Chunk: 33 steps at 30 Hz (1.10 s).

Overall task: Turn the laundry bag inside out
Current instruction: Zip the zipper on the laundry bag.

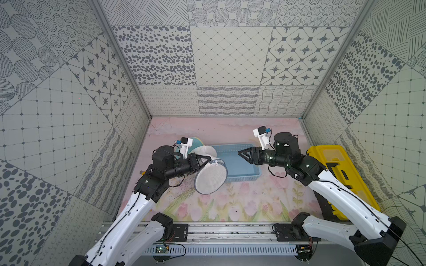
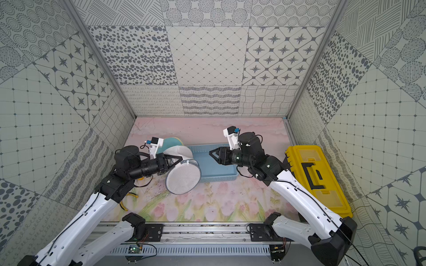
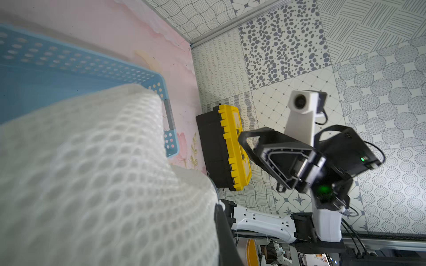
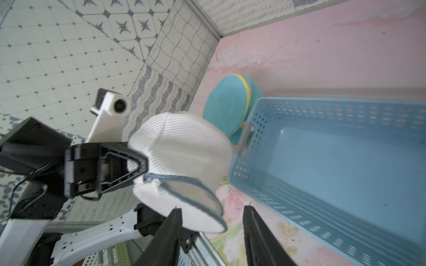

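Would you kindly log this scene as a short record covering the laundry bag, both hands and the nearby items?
bag: white mesh laundry bag with grey zip rim, held up and tilted at the basket's end
left hand: shut on the bag's rim
right hand: open, empty, by the blue perforated plastic basket
behind bag: teal round pouch with yellow trim
robot's right: yellow and black toolbox
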Motion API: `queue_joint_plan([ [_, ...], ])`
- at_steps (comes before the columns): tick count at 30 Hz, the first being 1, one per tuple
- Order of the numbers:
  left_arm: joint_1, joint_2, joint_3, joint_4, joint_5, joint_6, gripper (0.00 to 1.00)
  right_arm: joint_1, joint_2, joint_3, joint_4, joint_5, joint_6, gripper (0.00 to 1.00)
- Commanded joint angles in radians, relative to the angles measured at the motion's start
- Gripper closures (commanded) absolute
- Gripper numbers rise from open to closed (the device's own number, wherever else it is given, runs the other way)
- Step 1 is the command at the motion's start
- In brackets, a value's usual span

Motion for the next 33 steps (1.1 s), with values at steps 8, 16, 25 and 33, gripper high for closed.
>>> queue_joint_plan([
  [8, 0.001, -0.005, 0.003, -0.069, -0.088, -0.141, 1.0, 0.293, 0.19, 0.217, -0.106, 0.293, -0.301, 0.71],
  [16, 0.001, -0.018, 0.003, -0.073, -0.087, -0.161, 1.0, 0.311, 0.316, 0.308, -0.167, 0.277, -0.291, 0.68],
  [25, 0.001, -0.012, 0.003, -0.045, -0.065, -0.179, 1.0, 0.311, 0.365, 0.338, -0.169, 0.26, -0.284, 0.64],
  [33, 0.001, -0.012, 0.001, -0.022, -0.054, -0.191, 1.0, 0.31, 0.399, 0.355, -0.175, 0.262, -0.279, 0.63],
])
